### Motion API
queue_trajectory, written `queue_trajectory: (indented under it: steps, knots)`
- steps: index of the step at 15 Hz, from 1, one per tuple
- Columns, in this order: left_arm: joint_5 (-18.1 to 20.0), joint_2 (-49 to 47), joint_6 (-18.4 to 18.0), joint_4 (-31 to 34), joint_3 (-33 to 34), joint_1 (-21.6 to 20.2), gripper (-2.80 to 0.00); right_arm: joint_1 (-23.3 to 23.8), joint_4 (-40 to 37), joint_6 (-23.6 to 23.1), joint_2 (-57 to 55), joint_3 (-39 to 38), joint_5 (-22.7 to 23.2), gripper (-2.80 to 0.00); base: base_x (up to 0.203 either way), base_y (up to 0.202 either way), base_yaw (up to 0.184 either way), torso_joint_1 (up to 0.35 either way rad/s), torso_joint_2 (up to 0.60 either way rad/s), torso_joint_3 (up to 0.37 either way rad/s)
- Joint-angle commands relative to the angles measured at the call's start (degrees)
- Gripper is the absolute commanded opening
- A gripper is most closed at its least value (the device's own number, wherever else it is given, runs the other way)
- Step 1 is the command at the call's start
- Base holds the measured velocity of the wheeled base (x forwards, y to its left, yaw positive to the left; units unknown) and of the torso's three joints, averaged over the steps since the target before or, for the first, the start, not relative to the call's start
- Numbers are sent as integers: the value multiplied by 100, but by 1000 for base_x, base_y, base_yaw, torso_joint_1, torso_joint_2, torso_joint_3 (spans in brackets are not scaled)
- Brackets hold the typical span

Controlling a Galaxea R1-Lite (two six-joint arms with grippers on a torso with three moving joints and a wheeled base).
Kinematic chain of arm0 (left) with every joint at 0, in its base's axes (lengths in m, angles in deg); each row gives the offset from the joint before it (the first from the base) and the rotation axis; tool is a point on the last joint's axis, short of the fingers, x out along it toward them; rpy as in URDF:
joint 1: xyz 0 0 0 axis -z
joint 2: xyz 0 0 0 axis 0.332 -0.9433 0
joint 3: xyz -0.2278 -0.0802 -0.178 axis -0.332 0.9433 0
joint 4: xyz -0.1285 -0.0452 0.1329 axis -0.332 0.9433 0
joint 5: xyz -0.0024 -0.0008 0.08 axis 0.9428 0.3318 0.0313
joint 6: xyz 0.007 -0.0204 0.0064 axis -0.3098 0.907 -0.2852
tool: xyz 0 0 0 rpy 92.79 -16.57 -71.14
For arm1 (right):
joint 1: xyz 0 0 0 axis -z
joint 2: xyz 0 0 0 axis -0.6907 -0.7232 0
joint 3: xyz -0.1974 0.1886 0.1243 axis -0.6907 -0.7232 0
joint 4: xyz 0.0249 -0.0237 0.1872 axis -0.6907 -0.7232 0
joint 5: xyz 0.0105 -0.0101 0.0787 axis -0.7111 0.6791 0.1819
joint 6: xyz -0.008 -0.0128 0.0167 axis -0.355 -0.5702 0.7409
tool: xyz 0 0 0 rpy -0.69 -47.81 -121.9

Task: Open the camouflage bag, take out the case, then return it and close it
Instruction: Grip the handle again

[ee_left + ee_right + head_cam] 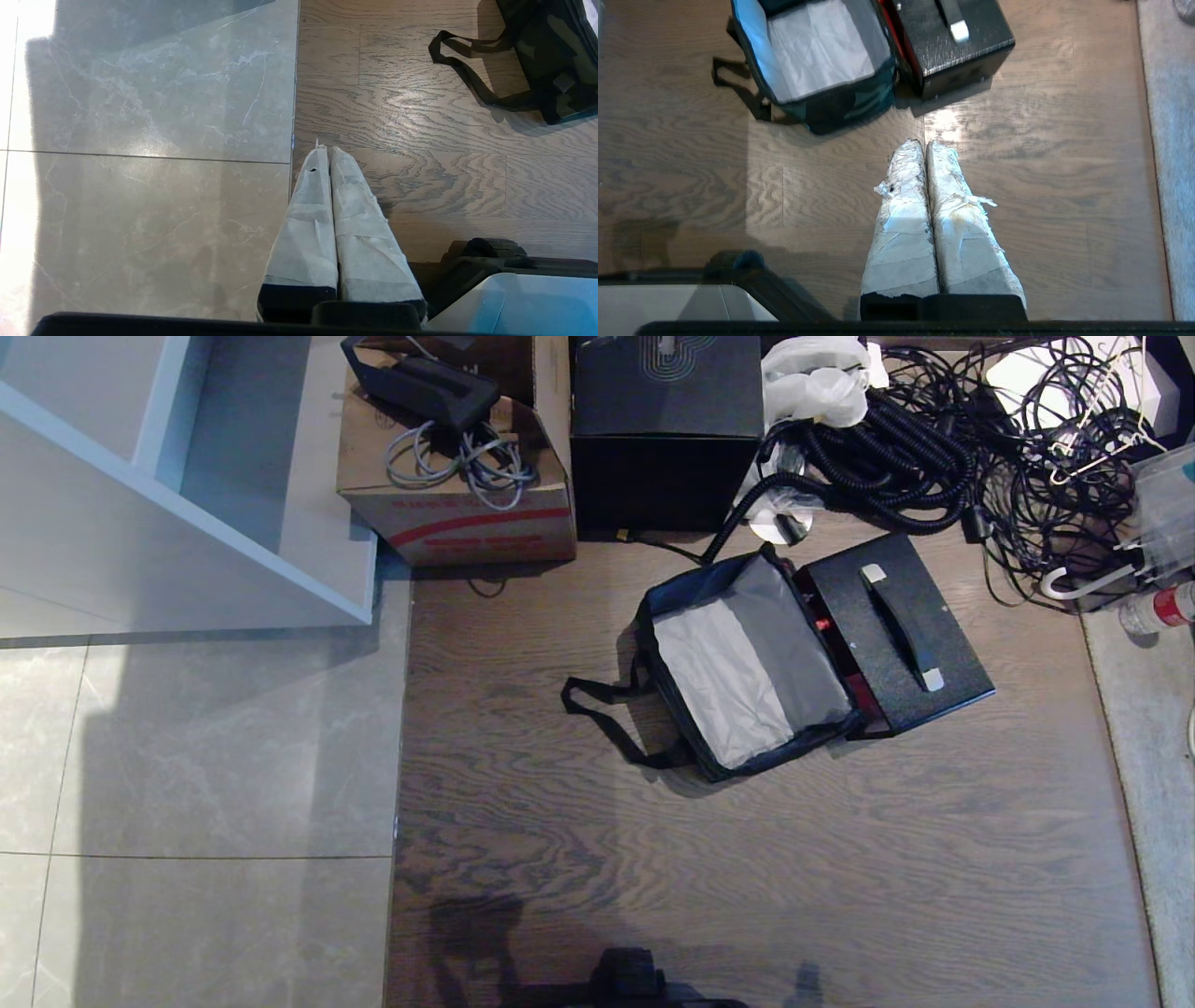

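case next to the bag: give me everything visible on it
The case is a flat rectangular dark box with a speckled, glittery top and plain dark side walls. A black bar handle with silver ends runs along its lid. It is shut and lies flat on the wood floor, out of the camouflage bag and hard against the bag's right side, with red showing between the two. Neither claw touches it.

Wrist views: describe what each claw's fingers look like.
Left claw: two long tapering fingers wrapped in pale grey-white tape, black at the base. Right claw: the same taped fingers, dirtier, with frayed, peeling tape edges and brownish stains.
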Motion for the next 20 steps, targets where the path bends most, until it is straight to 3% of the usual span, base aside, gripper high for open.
queue_trajectory:
  steps: [1, 15, 20]
  knots:
    - [-2, 0, 2, 0, 0, 0, -280, -2, 0, -3, -7, -229, -1, -280, 0, 0, 0, 0, 0, 0]
    - [-2, 0, 2, 0, -2, 0, -280, -2, 175, -3, -7, -229, -1, -280, 0, 0, 0, 0, 0, 0]
    - [-2, 0, 2, 0, 0, 0, -280, -2, 175, -3, -7, -229, -5, -280, 96, 0, 0, 1, 0, 1]
